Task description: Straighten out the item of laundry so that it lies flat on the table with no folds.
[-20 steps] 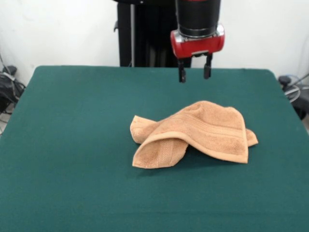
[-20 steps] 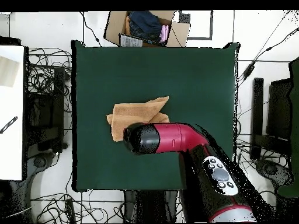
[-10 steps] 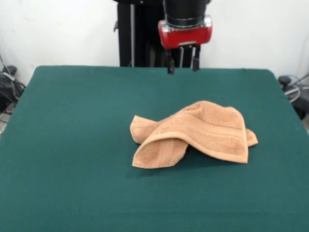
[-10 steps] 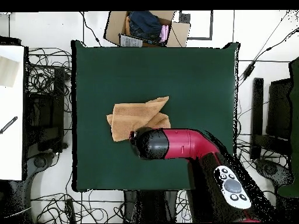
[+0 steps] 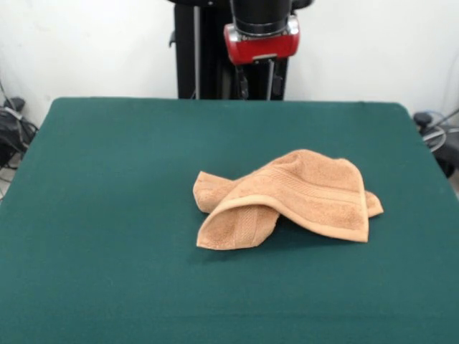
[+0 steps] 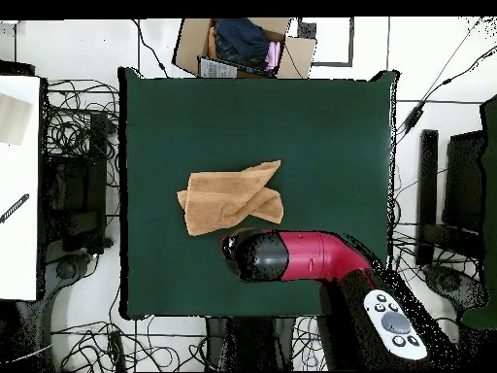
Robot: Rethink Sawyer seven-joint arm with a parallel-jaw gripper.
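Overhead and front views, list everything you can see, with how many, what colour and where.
towel: one, light orange-tan, crumpled with folds near the table's middle
table: one, dark green cloth top, fills most of the front view
cardboard box: one, brown, holding dark and pink items, on the floor past the table's top edge in the overhead view
cables: many, black, on the floor around the table
white surface: one, at the overhead view's left edge
arm: one, red and black, over the table edge nearest the robot's base
gripper: one, black fingers, raised above the table, clear of the towel
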